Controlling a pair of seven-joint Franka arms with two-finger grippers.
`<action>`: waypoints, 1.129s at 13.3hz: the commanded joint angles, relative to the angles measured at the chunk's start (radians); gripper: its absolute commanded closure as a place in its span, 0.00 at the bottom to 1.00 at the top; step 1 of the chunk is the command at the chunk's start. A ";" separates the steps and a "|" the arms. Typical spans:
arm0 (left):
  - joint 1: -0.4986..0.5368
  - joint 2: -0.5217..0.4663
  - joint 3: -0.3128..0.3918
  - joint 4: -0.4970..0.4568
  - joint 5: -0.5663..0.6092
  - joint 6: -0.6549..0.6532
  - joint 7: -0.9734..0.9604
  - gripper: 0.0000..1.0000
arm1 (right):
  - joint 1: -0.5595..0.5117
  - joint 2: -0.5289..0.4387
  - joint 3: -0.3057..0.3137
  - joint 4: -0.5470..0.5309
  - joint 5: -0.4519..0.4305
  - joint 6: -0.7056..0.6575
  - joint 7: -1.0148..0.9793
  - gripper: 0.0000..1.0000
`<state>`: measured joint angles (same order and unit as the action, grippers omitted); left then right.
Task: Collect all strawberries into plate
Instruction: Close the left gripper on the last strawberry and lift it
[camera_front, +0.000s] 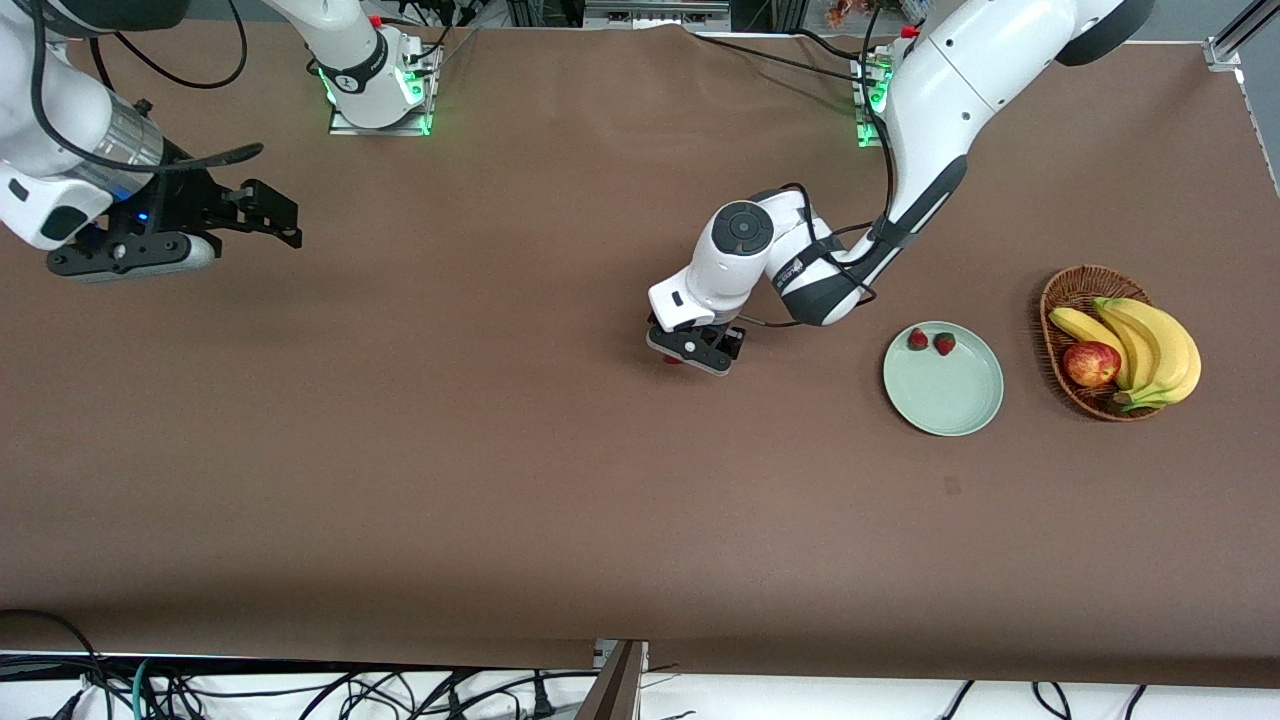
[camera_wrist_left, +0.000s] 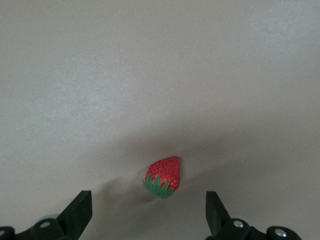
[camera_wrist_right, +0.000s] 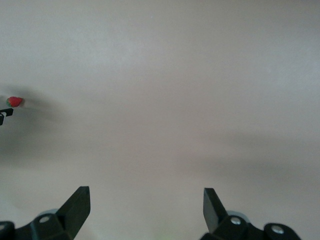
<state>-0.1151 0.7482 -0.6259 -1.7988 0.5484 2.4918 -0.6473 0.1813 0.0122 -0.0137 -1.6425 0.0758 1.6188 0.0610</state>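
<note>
I am hovering the left gripper (camera_wrist_left: 145, 215), jaws spread wide, right over the last strawberry (camera_wrist_left: 163, 177) lying on the bare table toward the right arm's end from the plate (camera_front: 943, 379), while the right gripper (camera_wrist_right: 145, 215) is waiting open, well apart.

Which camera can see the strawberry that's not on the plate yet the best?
The left wrist view: the last strawberry lies whole on the table, between the open left gripper's fingers. The front view shows just a red sliver under that gripper. The right wrist view shows a tiny red dot.
</note>
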 joint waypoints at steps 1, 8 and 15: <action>-0.034 0.042 0.018 0.065 0.025 -0.005 -0.025 0.00 | -0.019 -0.011 0.026 0.013 -0.030 -0.010 -0.009 0.00; -0.083 0.054 0.064 0.075 0.033 -0.005 -0.025 0.09 | -0.026 0.012 0.000 0.050 -0.064 -0.008 -0.012 0.00; -0.087 0.051 0.075 0.081 0.041 -0.005 -0.025 0.80 | -0.040 0.045 -0.006 0.075 -0.059 0.001 -0.009 0.00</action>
<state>-0.1875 0.7871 -0.5610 -1.7487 0.5535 2.4918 -0.6504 0.1566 0.0469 -0.0255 -1.5936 0.0242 1.6241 0.0607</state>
